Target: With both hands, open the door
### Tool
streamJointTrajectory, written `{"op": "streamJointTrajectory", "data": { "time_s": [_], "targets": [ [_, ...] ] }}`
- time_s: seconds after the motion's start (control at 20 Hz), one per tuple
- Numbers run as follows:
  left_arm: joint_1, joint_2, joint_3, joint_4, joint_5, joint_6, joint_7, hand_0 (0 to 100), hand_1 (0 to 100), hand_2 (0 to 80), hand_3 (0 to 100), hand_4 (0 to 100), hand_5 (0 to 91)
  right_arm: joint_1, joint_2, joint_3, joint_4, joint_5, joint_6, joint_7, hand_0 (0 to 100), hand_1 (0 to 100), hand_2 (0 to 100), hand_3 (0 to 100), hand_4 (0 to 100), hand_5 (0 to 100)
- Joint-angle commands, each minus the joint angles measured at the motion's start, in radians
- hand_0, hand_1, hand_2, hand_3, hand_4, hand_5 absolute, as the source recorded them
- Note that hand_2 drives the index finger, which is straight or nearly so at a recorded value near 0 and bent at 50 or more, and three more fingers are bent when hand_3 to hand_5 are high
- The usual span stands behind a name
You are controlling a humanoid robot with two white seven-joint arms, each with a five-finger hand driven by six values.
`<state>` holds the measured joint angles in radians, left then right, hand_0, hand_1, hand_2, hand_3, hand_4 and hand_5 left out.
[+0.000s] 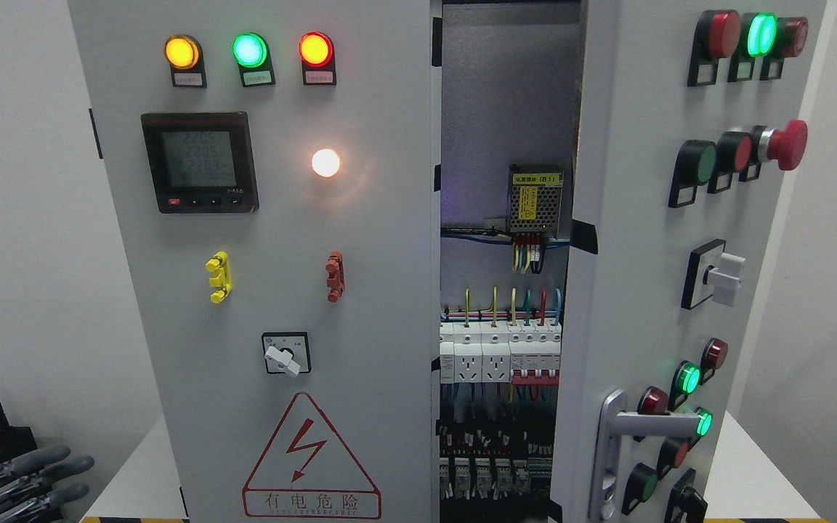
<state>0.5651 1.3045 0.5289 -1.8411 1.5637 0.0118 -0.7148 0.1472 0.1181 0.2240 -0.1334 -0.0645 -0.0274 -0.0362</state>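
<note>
1. Nearest of all, at the bottom left corner, is the left robot hand [22, 483]. Its grey fingers [55, 459] lie stretched out and a little apart. They hold nothing. The hand sits low and off to the side, well apart from the cabinet, but it is moving.
2. The right robot hand cannot be seen at all.
3. The white worktop [128, 472] carries the tall grey electrical cabinet.
4. The right door [651, 290] is the task's thing. It swings out toward the near side, so its front is seen at a slant. A silver lever handle [625, 436] sits low on it, near green and red buttons. The handle is there to be pulled, and no hand is on it now.
5. The left door [273, 290] looks flat and shut. It has a yellow lamp, a green lamp and a red lamp on top, a dark meter screen [199, 161], a white glowing light, a white turn switch [285, 354] and a red danger triangle [311, 457] that warns of electric shock.
6. Farther back, through the gap between the doors, are coloured wires, white sockets [480, 359] and a metal power box [535, 196].
7. I think the right door is already partly open, while the left door may yet need opening.
</note>
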Motion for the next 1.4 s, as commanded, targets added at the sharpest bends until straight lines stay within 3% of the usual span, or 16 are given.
{"op": "streamJointTrajectory", "data": {
  "time_s": [0.0,0.2,0.3,0.4,0.65,0.85,0.95,1.05,1.25,1.35],
  "targets": [
    [-0.007,0.133,0.043,-0.069,0.016,0.0,-0.003,0,0,0.0,0,4,0.0,0.0,0.0,0.0,0.0,0.0,0.0,0.001,0,0,0,0,0,0],
    [-0.028,0.127,0.002,-0.075,0.013,-0.001,-0.003,0,0,0.0,0,4,0.0,0.0,0.0,0.0,0.0,-0.001,0.0,0.002,0,0,0,0,0,0],
    [-0.133,0.122,-0.094,-0.073,0.01,-0.001,-0.003,0,0,0.0,0,4,0.0,0.0,0.0,0.0,0.0,0.0,0.0,0.001,0,0,0,0,0,0],
    [-0.322,0.122,-0.282,-0.07,0.007,-0.001,-0.002,0,0,0.0,0,4,0.0,0.0,0.0,0.0,0.0,0.0,0.0,0.001,0,0,0,0,0,0],
    [-0.897,0.116,-0.876,-0.04,0.006,0.0,0.001,0,0,0.0,0,4,0.0,0.0,0.0,0.0,0.0,0.0,0.0,0.002,0,0,0,0,0,0],
    [-1.219,0.001,-1.137,0.048,-0.001,0.043,0.006,0,0,0.0,0,4,0.0,0.0,0.0,0.0,0.0,0.0,0.0,0.001,0,0,0,0,0,0],
    [-1.357,-0.11,-1.208,0.117,-0.037,0.188,0.006,0,0,0.0,0,4,0.0,0.0,0.0,0.0,0.0,0.0,0.0,0.002,0,0,0,0,0,0],
    [-1.43,-0.178,-1.224,0.187,-0.068,0.296,0.006,0,0,0.0,0,4,0.0,0.0,0.0,0.0,0.0,0.0,0.0,0.001,0,0,0,0,0,0],
    [-1.449,-0.283,-1.23,0.218,-0.172,0.321,0.011,0,0,0.0,0,4,0.0,0.0,0.0,0.0,0.0,0.0,0.0,0.001,0,0,0,0,0,0],
    [-1.456,-0.321,-1.231,0.23,-0.182,0.323,0.011,0,0,0.0,0,4,0.0,0.0,0.0,0.0,0.0,0.0,0.0,0.001,0,0,0,0,0,0]
  ]
}}
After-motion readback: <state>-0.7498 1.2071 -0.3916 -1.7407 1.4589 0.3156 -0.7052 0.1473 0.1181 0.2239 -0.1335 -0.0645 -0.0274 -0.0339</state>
